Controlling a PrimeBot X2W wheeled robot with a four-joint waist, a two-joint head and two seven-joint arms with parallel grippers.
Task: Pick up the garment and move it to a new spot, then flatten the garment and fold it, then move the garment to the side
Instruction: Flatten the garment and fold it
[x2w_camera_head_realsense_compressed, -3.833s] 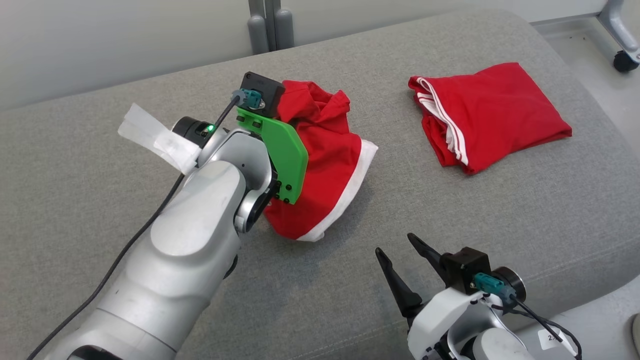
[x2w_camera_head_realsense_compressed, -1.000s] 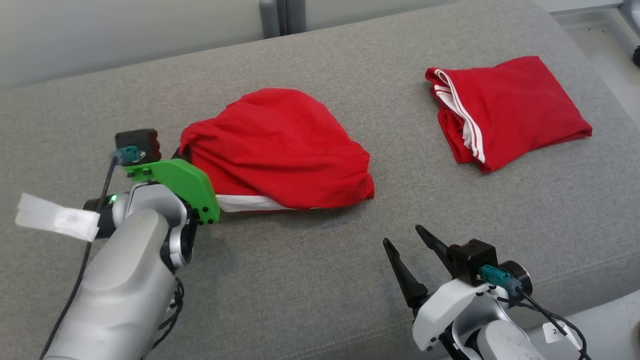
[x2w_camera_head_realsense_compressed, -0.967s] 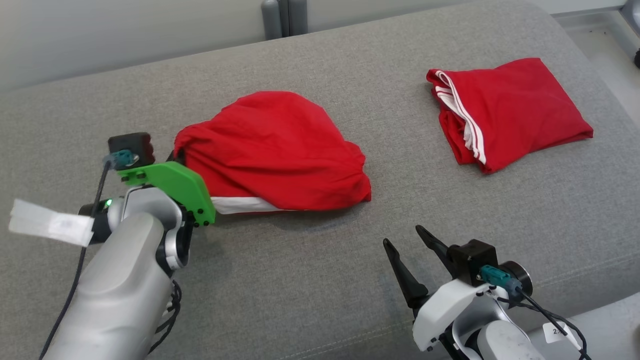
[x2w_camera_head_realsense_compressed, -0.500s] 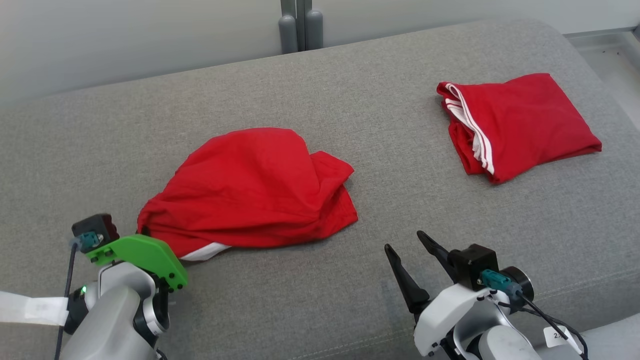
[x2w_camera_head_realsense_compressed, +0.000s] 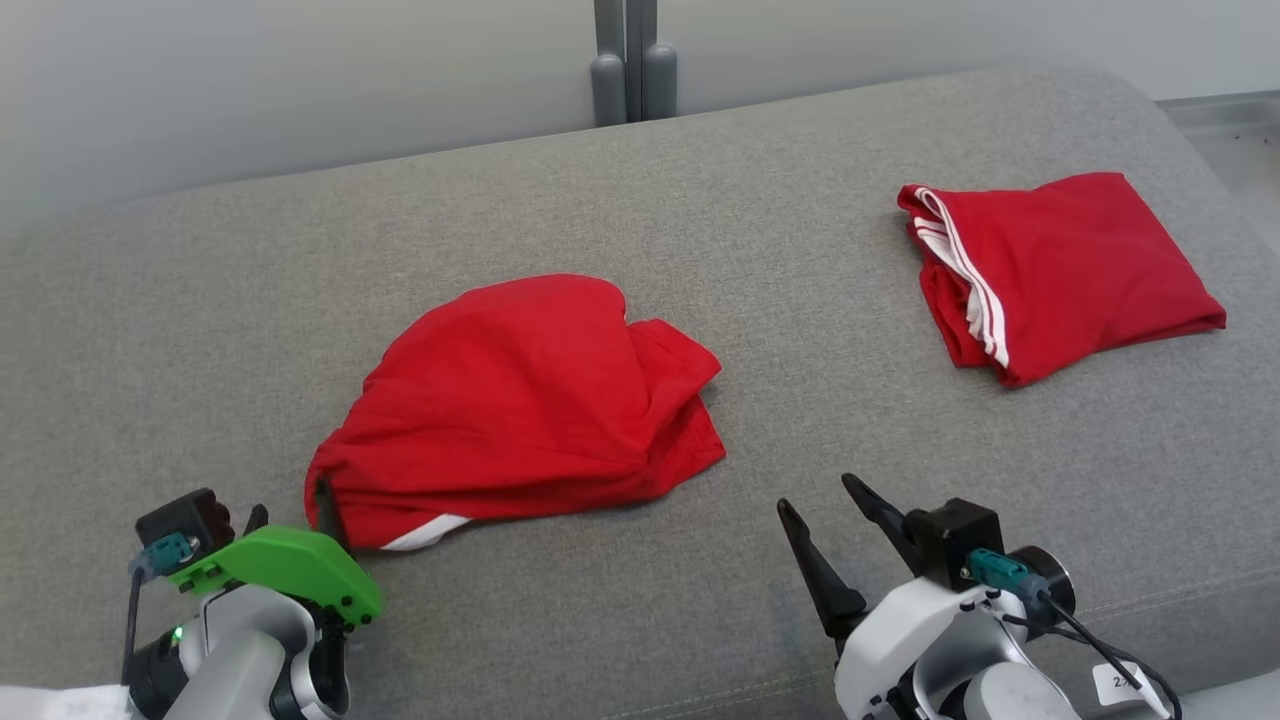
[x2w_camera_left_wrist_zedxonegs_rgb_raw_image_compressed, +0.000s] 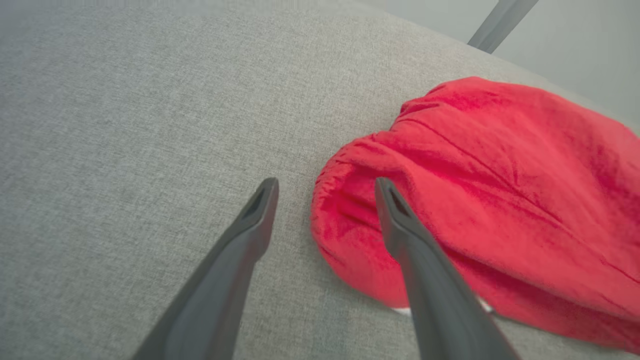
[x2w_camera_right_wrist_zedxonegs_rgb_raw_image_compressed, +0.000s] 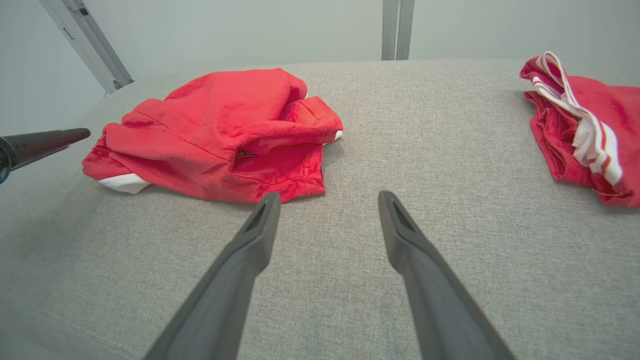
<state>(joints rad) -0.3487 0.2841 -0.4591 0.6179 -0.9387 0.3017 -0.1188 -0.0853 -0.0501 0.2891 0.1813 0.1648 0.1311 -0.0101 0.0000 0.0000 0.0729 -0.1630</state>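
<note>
Garment (x2w_camera_head_realsense_compressed: 520, 400) edge lies unheld between our left gripper's (x2w_camera_left_wrist_zedxonegs_rgb_raw_image_compressed: 325, 187) wide jaws, right gripper (x2w_camera_right_wrist_zedxonegs_rgb_raw_image_compressed: 325, 200) also gaping empty; flattening, we judge, needs corner grips.

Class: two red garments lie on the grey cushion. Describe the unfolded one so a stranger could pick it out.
On the grey cushion, look near the open left gripper. The crumpled garment there is a rumpled heap showing one white sliver, unlike the folded garment at the far right, squared off with white stripes.
</note>
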